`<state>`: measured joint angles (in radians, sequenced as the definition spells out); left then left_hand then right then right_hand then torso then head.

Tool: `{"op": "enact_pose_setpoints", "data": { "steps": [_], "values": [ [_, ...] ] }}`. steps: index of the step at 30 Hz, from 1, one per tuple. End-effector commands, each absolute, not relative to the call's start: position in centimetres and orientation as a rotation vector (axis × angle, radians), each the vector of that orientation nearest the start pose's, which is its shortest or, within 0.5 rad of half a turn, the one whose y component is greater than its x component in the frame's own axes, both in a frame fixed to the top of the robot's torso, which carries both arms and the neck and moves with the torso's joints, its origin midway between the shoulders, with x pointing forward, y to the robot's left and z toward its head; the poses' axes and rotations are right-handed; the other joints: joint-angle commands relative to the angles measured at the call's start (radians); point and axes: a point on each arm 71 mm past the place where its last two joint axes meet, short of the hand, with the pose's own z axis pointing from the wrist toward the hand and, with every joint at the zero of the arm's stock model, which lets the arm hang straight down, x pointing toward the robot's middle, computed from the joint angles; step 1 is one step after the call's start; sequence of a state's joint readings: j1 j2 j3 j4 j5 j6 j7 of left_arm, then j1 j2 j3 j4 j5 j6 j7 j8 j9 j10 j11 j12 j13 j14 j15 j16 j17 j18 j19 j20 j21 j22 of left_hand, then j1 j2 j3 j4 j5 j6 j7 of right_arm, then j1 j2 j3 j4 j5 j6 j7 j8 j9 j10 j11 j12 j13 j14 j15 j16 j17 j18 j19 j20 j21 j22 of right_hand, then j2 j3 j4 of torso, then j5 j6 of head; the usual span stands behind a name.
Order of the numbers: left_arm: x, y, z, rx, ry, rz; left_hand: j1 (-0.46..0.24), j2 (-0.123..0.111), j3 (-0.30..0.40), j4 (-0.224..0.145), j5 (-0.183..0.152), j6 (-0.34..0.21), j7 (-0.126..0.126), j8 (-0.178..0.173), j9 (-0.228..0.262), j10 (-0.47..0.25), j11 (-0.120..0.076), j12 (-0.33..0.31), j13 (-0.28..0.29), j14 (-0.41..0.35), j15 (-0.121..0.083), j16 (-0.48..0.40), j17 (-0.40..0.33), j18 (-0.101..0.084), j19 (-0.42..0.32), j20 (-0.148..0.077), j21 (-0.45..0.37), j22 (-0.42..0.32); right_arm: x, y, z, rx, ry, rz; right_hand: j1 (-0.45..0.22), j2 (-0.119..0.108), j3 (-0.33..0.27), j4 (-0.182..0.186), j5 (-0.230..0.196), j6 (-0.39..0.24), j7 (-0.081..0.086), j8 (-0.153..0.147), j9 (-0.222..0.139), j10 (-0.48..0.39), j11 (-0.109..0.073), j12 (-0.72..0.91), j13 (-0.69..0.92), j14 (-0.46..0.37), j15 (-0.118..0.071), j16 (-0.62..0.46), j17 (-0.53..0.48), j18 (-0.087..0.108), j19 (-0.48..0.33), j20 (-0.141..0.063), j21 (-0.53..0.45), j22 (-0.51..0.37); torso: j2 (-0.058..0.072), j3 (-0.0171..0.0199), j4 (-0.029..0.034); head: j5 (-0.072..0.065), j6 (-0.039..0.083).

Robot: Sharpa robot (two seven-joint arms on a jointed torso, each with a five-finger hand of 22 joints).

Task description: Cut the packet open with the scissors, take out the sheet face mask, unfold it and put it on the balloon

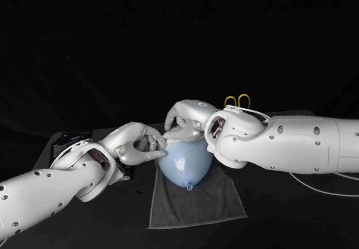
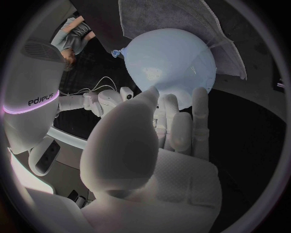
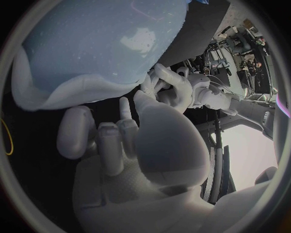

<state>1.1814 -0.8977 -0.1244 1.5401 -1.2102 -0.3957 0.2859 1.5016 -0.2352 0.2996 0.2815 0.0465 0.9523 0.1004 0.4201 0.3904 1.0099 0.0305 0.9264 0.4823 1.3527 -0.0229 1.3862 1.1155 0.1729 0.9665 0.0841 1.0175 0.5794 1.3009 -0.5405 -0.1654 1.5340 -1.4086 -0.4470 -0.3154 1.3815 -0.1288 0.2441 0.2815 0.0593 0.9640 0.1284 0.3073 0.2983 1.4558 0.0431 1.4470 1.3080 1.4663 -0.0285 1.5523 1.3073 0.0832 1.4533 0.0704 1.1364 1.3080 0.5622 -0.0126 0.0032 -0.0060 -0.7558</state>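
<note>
White left arm [image 1: 40, 196] & white right arm [image 1: 320, 145] are closest in, both reaching to the pale-blue rubber balloon [image 1: 186, 163]. Silver left hand [image 1: 136, 144] is at balloon's left side, fingertips [image 2: 200, 97] touching its skin; gripping anything? can't tell. Silver right hand [image 1: 187, 116] sits on balloon's far end, over the whitish sheet face mask [image 3: 55, 94] wrapped round that end. Its fingers are curled in, grasp unclear, can't tell. Balloon lies on its side on a grey cloth towel [image 1: 197, 206], knot at the near end. Yellow scissors handles [image 1: 237, 99] lie just beyond balloon, to its right. Dark flat item w/ pale print [image 1: 67, 143] is far-left of balloon; print too small to read. Black bench [image 1: 87, 236] under all, black backdrop behind.
</note>
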Motion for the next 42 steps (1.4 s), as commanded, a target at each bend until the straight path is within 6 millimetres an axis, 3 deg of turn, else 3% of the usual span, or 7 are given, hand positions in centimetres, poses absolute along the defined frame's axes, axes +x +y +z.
{"op": "enact_pose_setpoints", "data": {
  "steps": [1, 14, 23, 33, 42],
  "values": [
    [45.62, 20.77, -20.74, 0.139, 1.622, -1.031, 0.006, 0.006, 0.003, 0.005, 0.003, 0.004, 0.000, -0.006, -0.002, 0.001, -0.001, -0.005, -0.001, -0.002, -0.003, 0.002, -0.001, 0.010, -0.007, 0.000, 0.005, 0.001, 46.56, -5.76, -17.35, -0.216, 1.664, 0.733, -0.002, -0.007, -0.004, -0.003, -0.005, -0.007, 0.001, -0.004, -0.001, -0.004, 0.005, -0.004, 0.094, 0.095, 0.006, 0.007, 0.214, -0.004, 0.000, 0.008, -0.004, 0.153, 0.000, 0.0006, -0.0006, 0.002, -0.002],
    [45.68, 21.00, -20.96, 0.139, 1.651, -1.016, 0.007, 0.005, 0.002, 0.005, 0.002, 0.000, 0.004, -0.013, -0.009, -0.001, 0.002, -0.011, -0.003, -0.009, 0.000, -0.004, -0.011, 0.010, -0.010, 0.001, 0.005, 0.002, 46.05, -6.51, -17.34, -0.239, 1.672, 0.732, 0.001, -0.008, -0.004, -0.007, -0.005, 0.001, -0.001, 0.001, 0.001, 0.000, 0.004, 0.001, 0.102, 0.095, 0.006, 0.007, 0.216, -0.005, 0.001, 0.009, 0.000, 0.155, 0.001, 0.0016, -0.0011, 0.004, -0.008],
    [45.66, 21.01, -20.99, 0.140, 1.657, -1.015, 0.008, 0.006, 0.003, 0.005, 0.002, 0.000, 0.004, -0.014, -0.010, -0.002, 0.002, -0.012, -0.003, -0.010, 0.000, -0.004, -0.012, 0.010, -0.011, 0.001, 0.005, 0.002, 45.81, -6.51, -17.38, -0.262, 1.681, 0.740, 0.014, -0.007, 0.001, -0.018, -0.004, 0.006, -0.004, 0.004, 0.003, 0.002, 0.002, 0.003, 0.105, 0.096, 0.004, 0.008, 0.219, -0.006, 0.002, 0.008, 0.004, 0.156, 0.000, 0.0004, -0.0005, 0.004, -0.011],
    [45.63, 21.00, -20.98, 0.140, 1.656, -1.016, 0.009, 0.007, 0.003, 0.005, 0.002, 0.000, 0.004, -0.015, -0.011, -0.002, 0.003, -0.013, -0.003, -0.012, 0.001, -0.005, -0.014, 0.010, -0.012, 0.001, 0.005, 0.002, 45.72, -6.33, -17.28, -0.343, 1.646, 0.722, 0.120, 0.008, 0.077, -0.112, -0.008, 0.067, -0.028, 0.041, 0.016, 0.014, -0.020, 0.013, 0.123, 0.098, -0.015, 0.011, 0.231, -0.009, 0.008, -0.006, 0.028, 0.164, 0.000, 0.0003, -0.0001, 0.006, -0.014],
    [45.61, 20.94, -21.02, 0.142, 1.664, -1.018, 0.010, 0.008, 0.003, 0.005, 0.002, 0.000, 0.005, -0.016, -0.013, -0.003, 0.004, -0.014, -0.003, -0.013, 0.001, -0.006, -0.016, 0.009, -0.013, 0.001, 0.005, 0.002, 45.76, -6.27, -16.85, -0.357, 1.576, 0.737, 0.112, 0.042, 0.147, -0.148, -0.010, 0.091, -0.051, 0.089, 0.041, 0.053, -0.040, 0.051, 0.173, 0.101, -0.032, 0.015, 0.247, -0.014, 0.015, -0.023, 0.052, 0.171, 0.000, 0.0006, -0.0007, 0.006, -0.016]
  ]
}}
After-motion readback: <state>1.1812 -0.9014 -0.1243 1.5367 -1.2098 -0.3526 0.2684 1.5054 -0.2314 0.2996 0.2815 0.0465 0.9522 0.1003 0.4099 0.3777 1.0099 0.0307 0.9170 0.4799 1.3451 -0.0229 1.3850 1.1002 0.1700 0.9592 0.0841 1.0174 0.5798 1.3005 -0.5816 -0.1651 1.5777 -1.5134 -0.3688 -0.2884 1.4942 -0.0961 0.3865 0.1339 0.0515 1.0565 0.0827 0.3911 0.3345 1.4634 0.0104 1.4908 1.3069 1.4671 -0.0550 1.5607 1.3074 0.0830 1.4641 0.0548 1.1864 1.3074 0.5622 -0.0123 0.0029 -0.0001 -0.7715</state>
